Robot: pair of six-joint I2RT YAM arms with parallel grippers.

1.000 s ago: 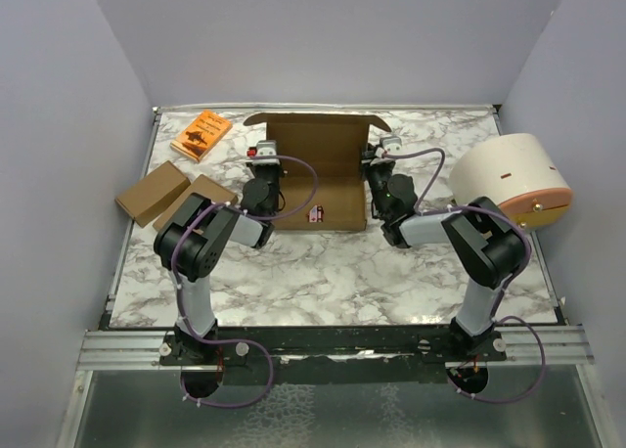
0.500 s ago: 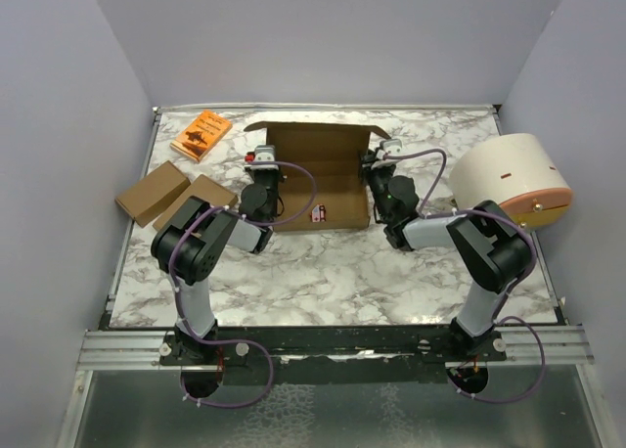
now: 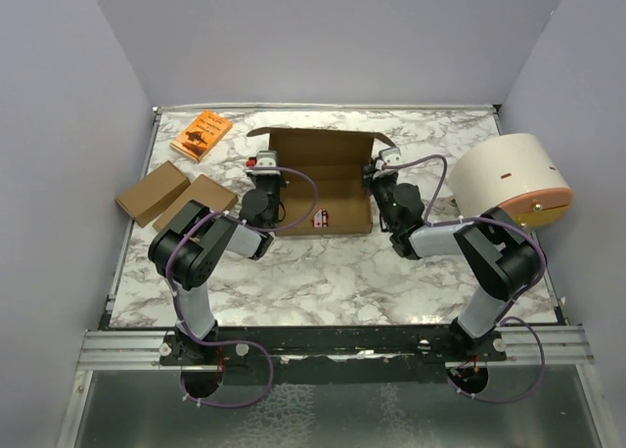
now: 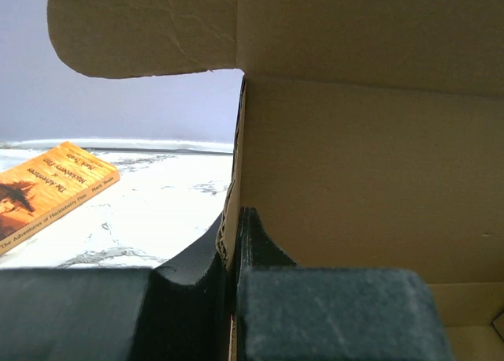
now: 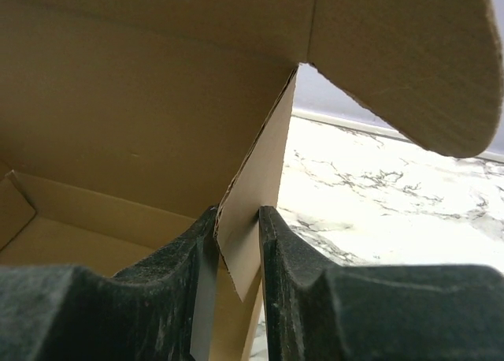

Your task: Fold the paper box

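While each side wall stands between a pair of fingers, we judge the step in hand to be raising and squaring the sides of the paper box (image 3: 323,174), which sits open at the middle back of the table (image 3: 323,262). Nearest us, the left gripper (image 4: 236,227) is clamped tight on the left wall's edge. The right gripper (image 5: 236,219) stands narrow around the right wall, touching both faces, though that hold looks lighter. To do this well, we would bring both walls upright together, pinching low near the crease so the card bends on its score and not mid-panel, and match the arms so the base does not skid. Farther on, the tall back panel's rounded flaps overhang both walls, and we should leave them room to tuck. The orange book (image 3: 201,134) lies well apart, at the back left.
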